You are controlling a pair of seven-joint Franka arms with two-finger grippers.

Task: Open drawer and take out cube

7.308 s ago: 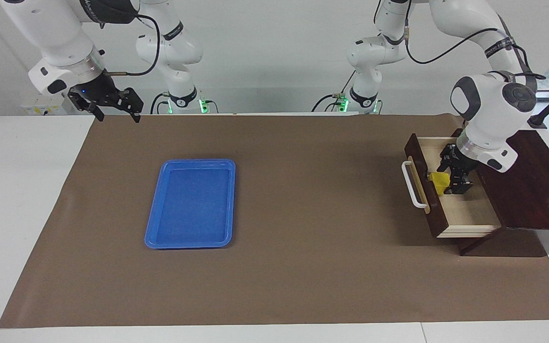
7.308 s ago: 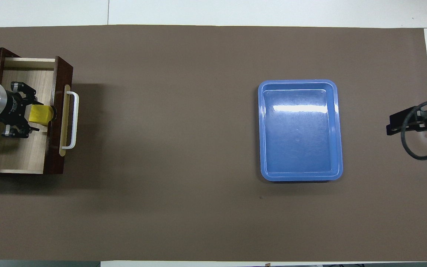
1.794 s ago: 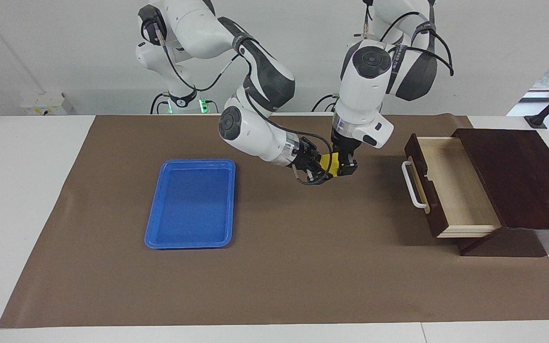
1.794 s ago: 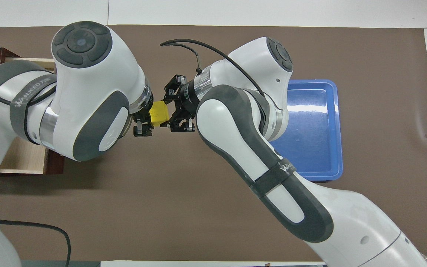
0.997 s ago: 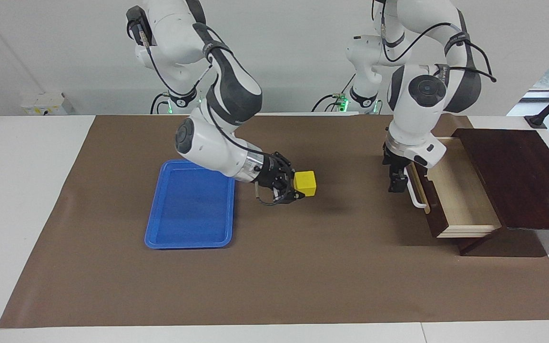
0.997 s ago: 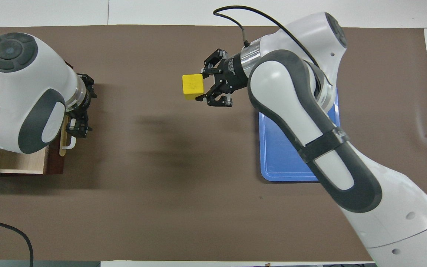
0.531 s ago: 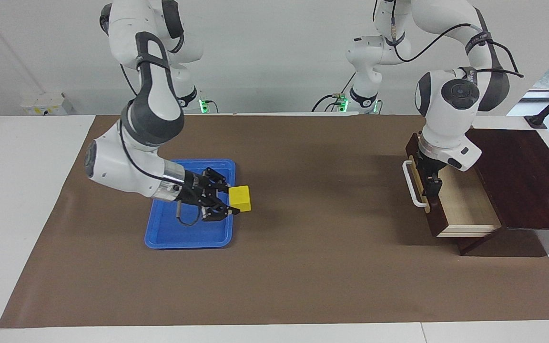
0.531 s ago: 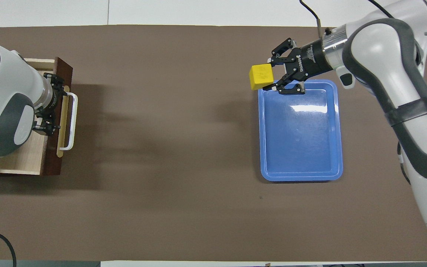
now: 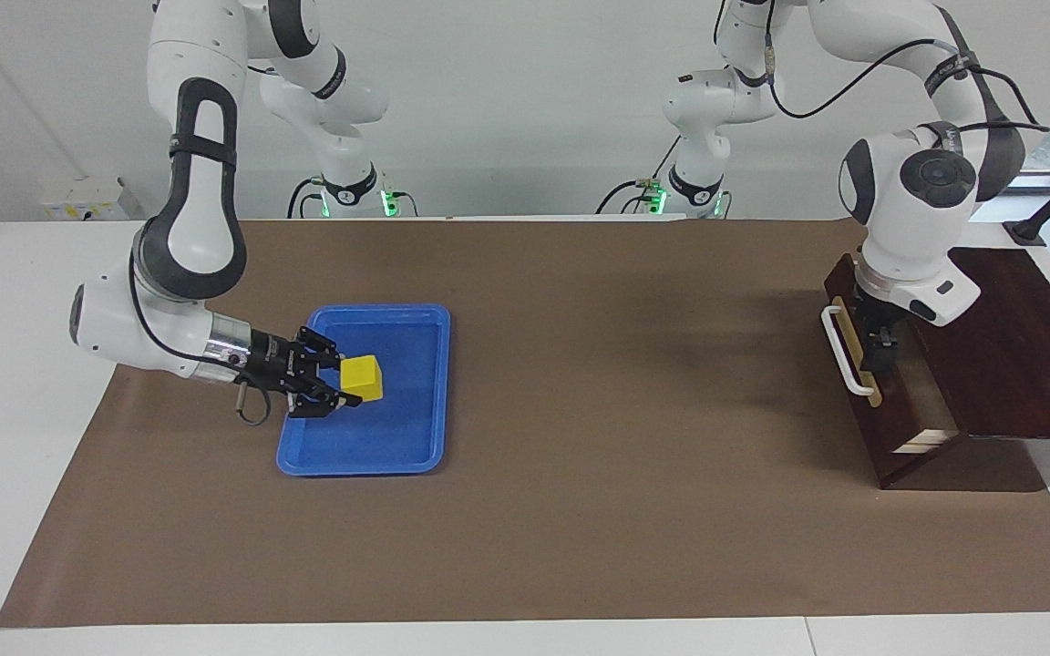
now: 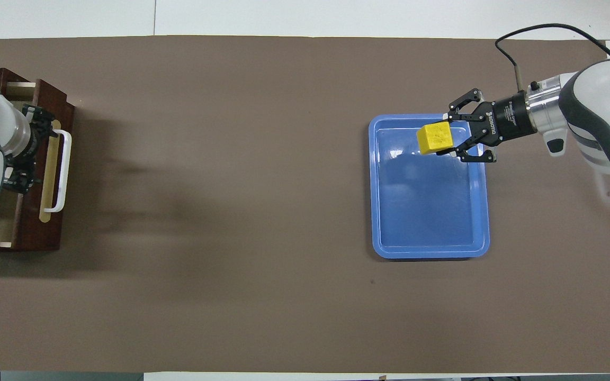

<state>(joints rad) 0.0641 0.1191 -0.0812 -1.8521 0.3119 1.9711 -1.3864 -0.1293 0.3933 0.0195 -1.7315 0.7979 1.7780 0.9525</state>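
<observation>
The yellow cube (image 9: 362,378) is held in my right gripper (image 9: 347,387), which is shut on it and holds it a little above the blue tray (image 9: 370,463), over the part farther from the robots. It also shows in the overhead view (image 10: 435,138), with the right gripper (image 10: 450,140) beside it. The dark brown drawer (image 9: 867,419) with its white bar handle (image 9: 839,351) stands only a narrow gap out of its cabinet (image 9: 1008,346). My left gripper (image 9: 880,351) is low at the drawer's front panel, on the inner side, over the gap.
The blue tray (image 10: 429,250) lies on the brown mat (image 9: 616,383) toward the right arm's end. The cabinet stands at the left arm's end of the table. The mat's middle is bare.
My right gripper has carried the cube from beside the tray's edge to over the tray. The drawer has slid most of the way into the cabinet, with my left gripper moving along with it.
</observation>
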